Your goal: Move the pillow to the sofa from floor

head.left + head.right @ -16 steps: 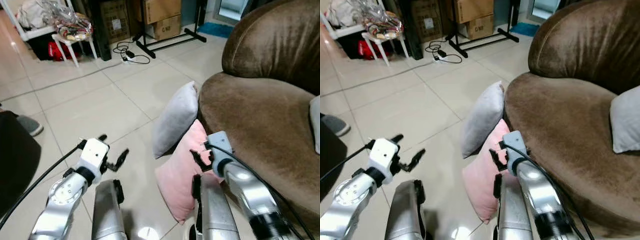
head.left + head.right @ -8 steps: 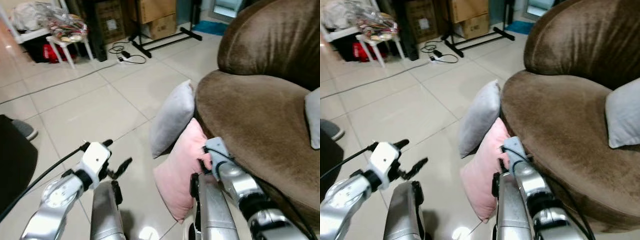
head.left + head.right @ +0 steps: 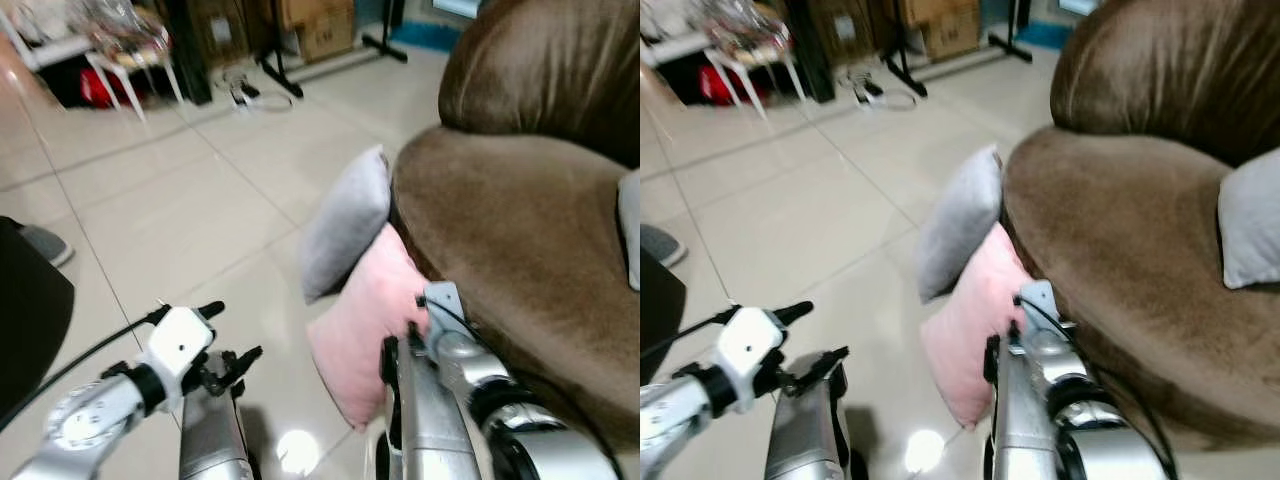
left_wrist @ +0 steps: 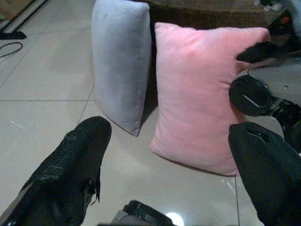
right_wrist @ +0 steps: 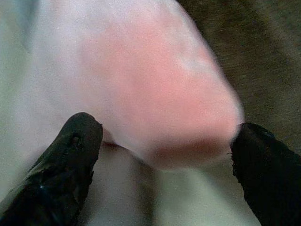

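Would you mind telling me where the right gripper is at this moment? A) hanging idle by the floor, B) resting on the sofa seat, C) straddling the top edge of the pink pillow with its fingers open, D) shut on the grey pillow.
C: in the right wrist view the right gripper has its black fingers spread either side of the pink pillow, which leans against the sofa beside the grey pillow.
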### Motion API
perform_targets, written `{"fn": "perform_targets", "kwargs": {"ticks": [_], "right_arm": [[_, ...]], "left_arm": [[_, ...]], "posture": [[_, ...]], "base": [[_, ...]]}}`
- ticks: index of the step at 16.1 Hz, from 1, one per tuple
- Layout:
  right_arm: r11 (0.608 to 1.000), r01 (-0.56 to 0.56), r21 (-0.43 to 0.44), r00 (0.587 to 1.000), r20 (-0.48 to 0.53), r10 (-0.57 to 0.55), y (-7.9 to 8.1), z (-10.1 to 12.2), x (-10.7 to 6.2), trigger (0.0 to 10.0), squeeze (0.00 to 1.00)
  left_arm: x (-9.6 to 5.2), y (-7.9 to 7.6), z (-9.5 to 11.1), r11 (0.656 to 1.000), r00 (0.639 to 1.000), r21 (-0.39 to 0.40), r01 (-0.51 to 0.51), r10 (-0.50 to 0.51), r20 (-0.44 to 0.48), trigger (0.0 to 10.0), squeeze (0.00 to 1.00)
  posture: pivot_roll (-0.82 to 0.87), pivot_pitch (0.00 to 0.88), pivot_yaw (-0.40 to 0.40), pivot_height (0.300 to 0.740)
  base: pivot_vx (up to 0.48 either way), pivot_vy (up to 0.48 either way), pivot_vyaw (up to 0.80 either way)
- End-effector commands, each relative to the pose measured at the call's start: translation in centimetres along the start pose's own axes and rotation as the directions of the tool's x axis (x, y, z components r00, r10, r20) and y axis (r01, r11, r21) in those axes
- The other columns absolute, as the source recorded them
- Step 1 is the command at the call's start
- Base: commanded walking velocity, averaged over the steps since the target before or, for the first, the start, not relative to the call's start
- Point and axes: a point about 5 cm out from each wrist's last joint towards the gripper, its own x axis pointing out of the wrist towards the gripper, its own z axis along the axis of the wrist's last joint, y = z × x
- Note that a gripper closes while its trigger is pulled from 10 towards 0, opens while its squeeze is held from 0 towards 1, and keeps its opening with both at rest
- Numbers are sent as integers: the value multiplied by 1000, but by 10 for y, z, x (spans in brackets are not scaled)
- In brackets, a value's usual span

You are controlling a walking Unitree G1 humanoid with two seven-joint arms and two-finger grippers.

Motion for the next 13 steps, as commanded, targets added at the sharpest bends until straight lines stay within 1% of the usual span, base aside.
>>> {"fn": "perform_targets", "kwargs": {"ticks": [1,2,3,5,6,7,8,9,10,13], "right_arm": [[997,-2,75,999,32,0,2,7,0,3765,0],[993,-8,122,999,53,2,5,10,0,2941,0],[986,-18,164,997,80,5,7,14,0,2392,0],[982,-39,187,994,110,19,11,17,-1,2235,0],[982,-43,185,993,114,22,11,18,-1,2235,0],[984,-39,173,993,118,18,11,17,-1,1804,0],[985,-23,168,993,114,4,10,16,0,1176,0],[986,-6,165,994,109,-13,8,14,0,824,0],[987,8,163,994,103,-25,8,14,0,0,0],[992,25,121,996,83,-35,11,8,-1,0,0]], "left_arm": [[-6,3,4,1000,1000,0,-6,6,-4,10000,718],[-9,2,5,1000,1000,0,-8,8,-7,10000,718],[-10,2,6,1000,1000,-2,-15,15,-10,10000,714],[-11,1,7,1000,1000,-7,-25,25,-14,10000,718],[-11,1,7,1000,999,-8,-28,28,-16,10000,718],[-11,-1,8,999,999,-14,-34,33,-19,10000,718],[-11,-1,9,999,999,-15,-34,34,-20,10000,718],[-12,-2,8,999,999,-16,-35,35,-22,10000,718],[-13,-2,8,999,999,-16,-38,38,-25,10000,718],[-13,-2,8,999,999,-13,-32,31,-38,10000,718]], "posture": [[68,154,45,464],[72,166,41,464],[72,172,35,464],[69,173,25,464],[69,172,24,464],[69,170,21,464],[70,169,19,464],[70,169,19,464],[76,171,18,464],[79,171,28,464]], "base": [[0,0,0],[0,0,0],[0,0,0],[0,0,0],[0,0,0],[0,0,0],[0,0,0],[0,0,0],[0,0,0],[0,0,0]]}}
